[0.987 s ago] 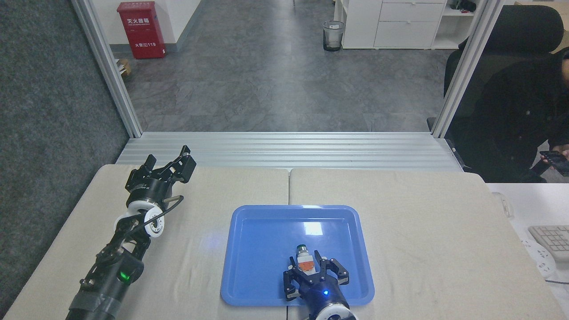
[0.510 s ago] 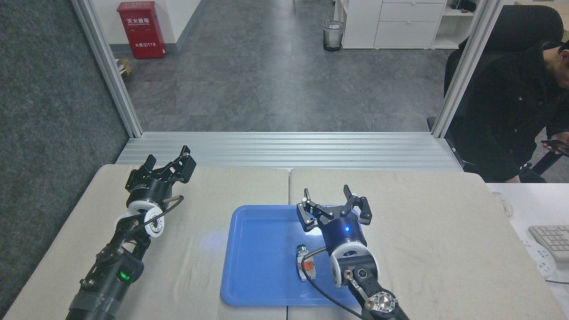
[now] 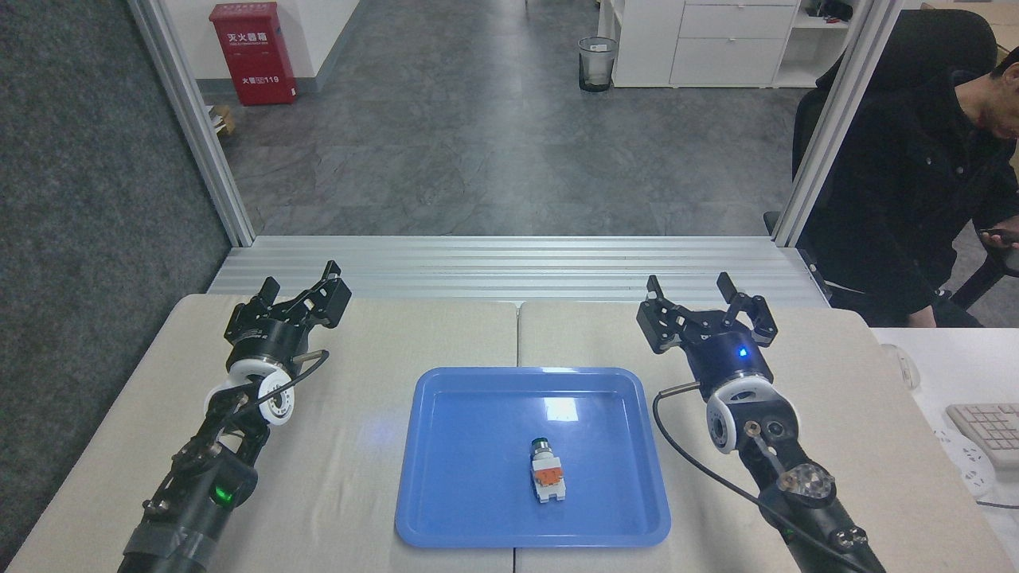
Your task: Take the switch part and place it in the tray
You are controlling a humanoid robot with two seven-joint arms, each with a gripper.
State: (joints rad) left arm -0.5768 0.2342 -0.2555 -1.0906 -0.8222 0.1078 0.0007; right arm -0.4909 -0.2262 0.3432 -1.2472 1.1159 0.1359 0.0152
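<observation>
The switch part, white with an orange middle and a dark silver-ringed end, lies inside the blue tray, right of its centre, with nothing touching it. My right gripper stands open and empty over the table, beyond the tray's far right corner. Over the table's far left corner my left gripper is open and holds nothing.
The beige table has a seam down its middle. A grooved metal sill runs along its far edge. A person in black sits at the right, beside a white desk with a keyboard.
My right gripper let go of the switch part in the tray, rose, and swung back to the far right, off the tray. The left arm has not moved.
</observation>
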